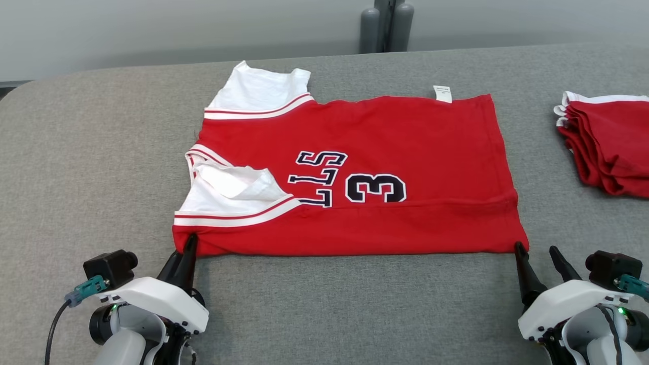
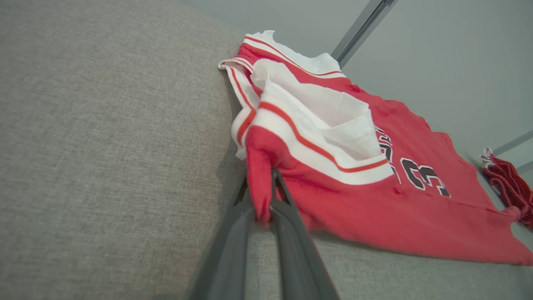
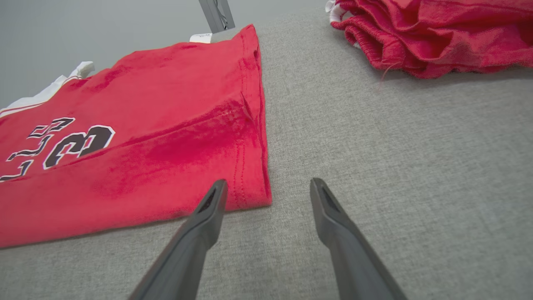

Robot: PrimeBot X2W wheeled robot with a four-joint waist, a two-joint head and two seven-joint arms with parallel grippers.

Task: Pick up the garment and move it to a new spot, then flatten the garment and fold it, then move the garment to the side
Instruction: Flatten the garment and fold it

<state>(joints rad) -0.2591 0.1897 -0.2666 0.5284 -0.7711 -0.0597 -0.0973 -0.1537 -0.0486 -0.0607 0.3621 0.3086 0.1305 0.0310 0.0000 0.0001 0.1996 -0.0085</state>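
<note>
The garment point(image 1: 355, 172) is a red jersey with white trim and a black number 3, lying on the grey table with its near side folded over the front. My left gripper point(image 1: 189, 244) is shut on the garment's near left corner; the left wrist view shows red cloth point(image 2: 260, 175) pinched between the two dark fingers. At the near right corner stands my right gripper point(image 1: 537, 251), open. In the right wrist view the right gripper point(image 3: 268, 187) straddles that hem corner point(image 3: 254, 196), its left finger over the cloth and its right finger over bare table.
A stack of folded red garments point(image 1: 606, 142) lies at the table's right edge, also seen as the red stack point(image 3: 433, 33). A grey post point(image 1: 386, 25) rises behind the table's far edge. The grey table surface point(image 1: 101, 167) is padded fabric.
</note>
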